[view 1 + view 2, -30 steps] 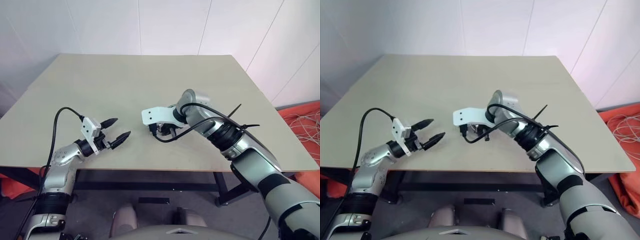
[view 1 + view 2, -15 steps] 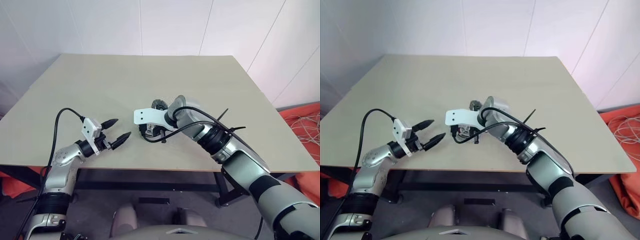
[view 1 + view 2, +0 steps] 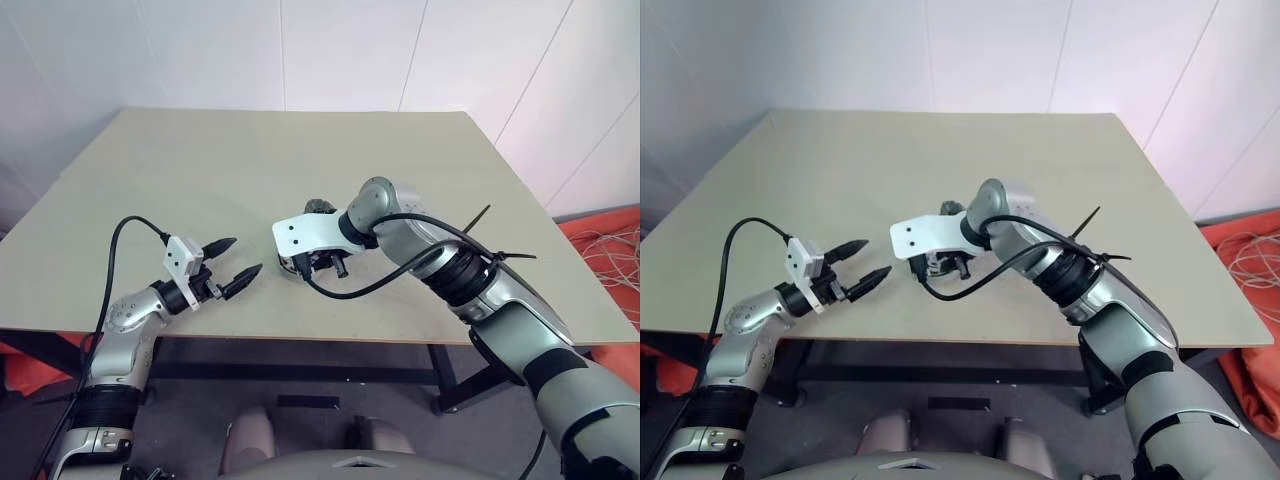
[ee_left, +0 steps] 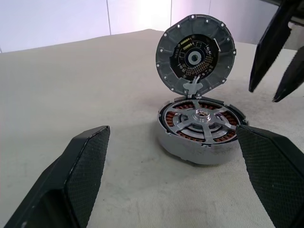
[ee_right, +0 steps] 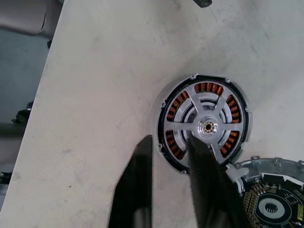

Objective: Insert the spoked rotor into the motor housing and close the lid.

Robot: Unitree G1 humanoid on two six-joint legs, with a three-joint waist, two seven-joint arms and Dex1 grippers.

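From the head camera, the beige table [image 3: 200, 170] carries the motor assembly near its front edge, mostly hidden beneath the right gripper [image 3: 322, 262], which hangs over it pointing downward. The left gripper [image 3: 232, 268] sits well apart to the left, level, with its two black fingers spread wide and nothing between them.

In the left wrist view, the motor housing [image 4: 199, 145] rests flat on the table: a round pale grey shell with a dark inner ring lined with copper-coloured windings. The spoked rotor [image 4: 202, 118] lies seated inside it, a flat shiny silver wheel with a small central hub. The lid [image 4: 195, 53] stands upright at the housing's far edge, joined to it by a small hinge tab; its inner face shows a dark circuit disc with a black-and-white centre and small screws around the rim. The right gripper's fingertips [image 4: 266, 47] show beside the lid, apart from it.

In the right wrist view, the rotor sits centred in the housing [image 5: 164, 118], orange windings visible between the spokes. The right gripper's fingers [image 5: 135, 190] are parted, one over the table beside the housing, the other over the rotor; they pinch nothing.
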